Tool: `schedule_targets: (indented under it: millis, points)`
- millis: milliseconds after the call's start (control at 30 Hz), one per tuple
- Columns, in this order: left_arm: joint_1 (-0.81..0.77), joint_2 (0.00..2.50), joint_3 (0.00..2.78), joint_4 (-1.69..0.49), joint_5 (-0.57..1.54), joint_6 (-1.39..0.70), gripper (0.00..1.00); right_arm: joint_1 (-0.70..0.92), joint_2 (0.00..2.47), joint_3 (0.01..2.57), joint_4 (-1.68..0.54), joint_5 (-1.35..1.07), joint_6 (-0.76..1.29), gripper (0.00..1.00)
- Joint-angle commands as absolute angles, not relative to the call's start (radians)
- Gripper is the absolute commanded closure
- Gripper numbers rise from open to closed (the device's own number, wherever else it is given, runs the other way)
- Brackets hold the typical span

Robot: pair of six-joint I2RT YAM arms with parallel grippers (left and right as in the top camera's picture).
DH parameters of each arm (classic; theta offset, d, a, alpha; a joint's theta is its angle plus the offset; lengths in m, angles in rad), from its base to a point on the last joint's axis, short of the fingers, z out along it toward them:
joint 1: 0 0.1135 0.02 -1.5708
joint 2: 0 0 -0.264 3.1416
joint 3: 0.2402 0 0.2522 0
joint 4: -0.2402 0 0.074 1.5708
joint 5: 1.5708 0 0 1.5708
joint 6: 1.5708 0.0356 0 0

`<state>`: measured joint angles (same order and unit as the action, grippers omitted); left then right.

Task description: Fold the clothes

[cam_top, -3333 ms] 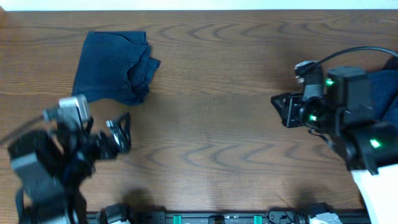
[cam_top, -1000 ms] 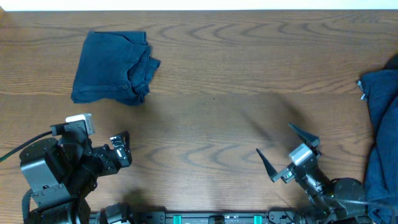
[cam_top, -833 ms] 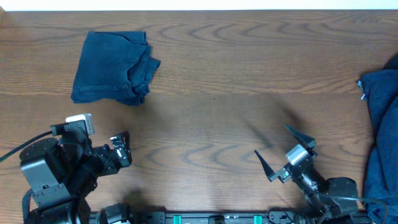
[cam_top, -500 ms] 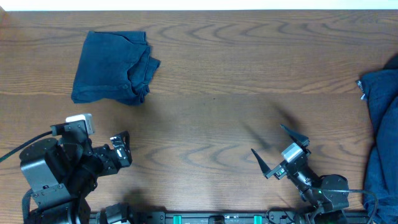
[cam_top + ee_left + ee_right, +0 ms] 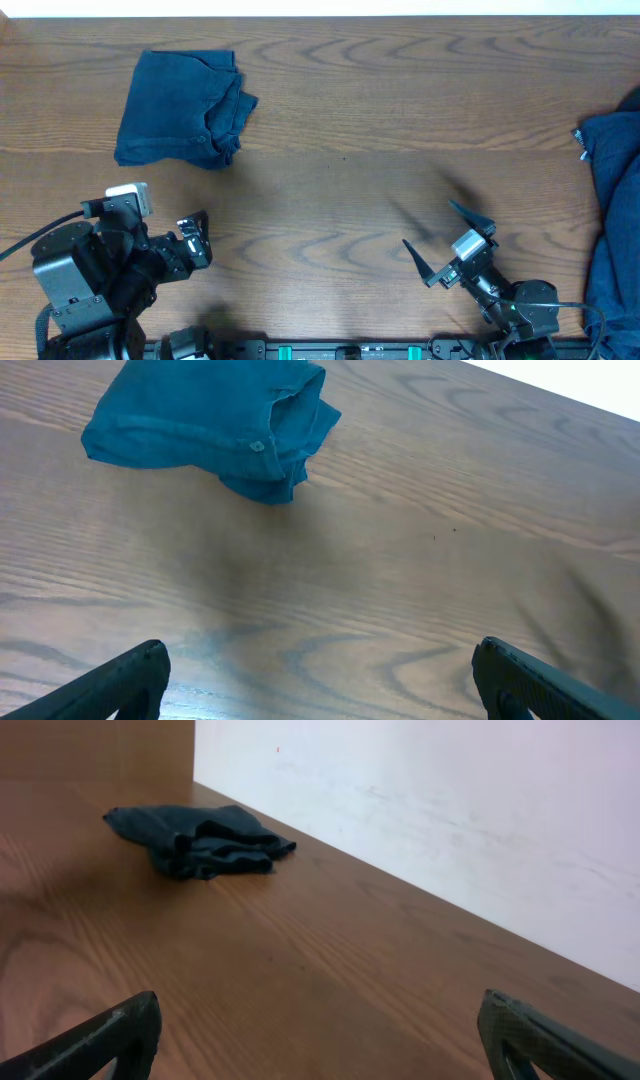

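A folded bundle of dark blue clothes (image 5: pixel 185 108) lies at the far left of the wooden table (image 5: pixel 340 120). It shows in the left wrist view (image 5: pixel 210 425) with a small button on its fold, and far off in the right wrist view (image 5: pixel 195 840). A second heap of dark blue clothes (image 5: pixel 612 210) drapes over the right edge. My left gripper (image 5: pixel 203 238) is raised well above the table at the front left, open and empty, well short of the bundle. My right gripper (image 5: pixel 428 223) is open and empty at the front right, pointing toward the table's middle. Bare wood lies between both pairs of fingers (image 5: pixel 320 660) (image 5: pixel 318 1005).
A white wall (image 5: pixel 450 810) runs along the table's far edge. The arm bases and a dark rail (image 5: pixel 350 350) line the front edge. A wide stretch of wood lies between the two heaps of cloth.
My right arm has pulled back from the right heap to the front edge, then crept slightly left in the last second. The left arm settled lower and is still now. The clothes have not moved.
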<state>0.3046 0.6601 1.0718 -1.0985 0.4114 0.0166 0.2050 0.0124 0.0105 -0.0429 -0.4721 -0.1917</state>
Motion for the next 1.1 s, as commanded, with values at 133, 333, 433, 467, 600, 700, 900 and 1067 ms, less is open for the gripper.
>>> schedule_targets:
  millis: [133,333,433,467,600,700,900,1067]
  points:
    - [0.301,0.66,1.07,-1.099,0.406,0.026,0.02,0.204,0.009,0.006,-0.042,-0.479,-0.18,0.01]
    - [0.263,0.662,1.07,-1.099,0.406,0.026,0.02,0.204,0.009,0.006,-0.042,-0.479,-0.18,0.01]
    - [0.215,0.663,1.07,-1.099,0.406,0.026,0.02,0.204,0.009,0.006,-0.042,-0.479,-0.18,0.01]
    - [0.196,0.663,1.07,-1.099,0.406,0.026,0.02,0.204,0.009,0.006,-0.042,-0.479,-0.18,0.01]
    - [0.088,0.654,1.07,-1.089,0.393,0.039,0.02,0.204,0.009,0.006,-0.042,-0.479,-0.18,0.01]
    - [0.038,0.64,1.068,-1.024,0.372,0.046,0.02,0.204,0.009,0.006,-0.042,-0.479,-0.18,0.01]
    - [0.014,0.567,1.009,-0.777,0.372,0.056,0.02,0.204,0.009,0.006,-0.042,-0.479,-0.18,0.01]
    - [0.014,0.448,0.895,-0.555,0.372,0.056,0.02,0.204,0.009,0.006,-0.042,-0.479,-0.18,0.01]
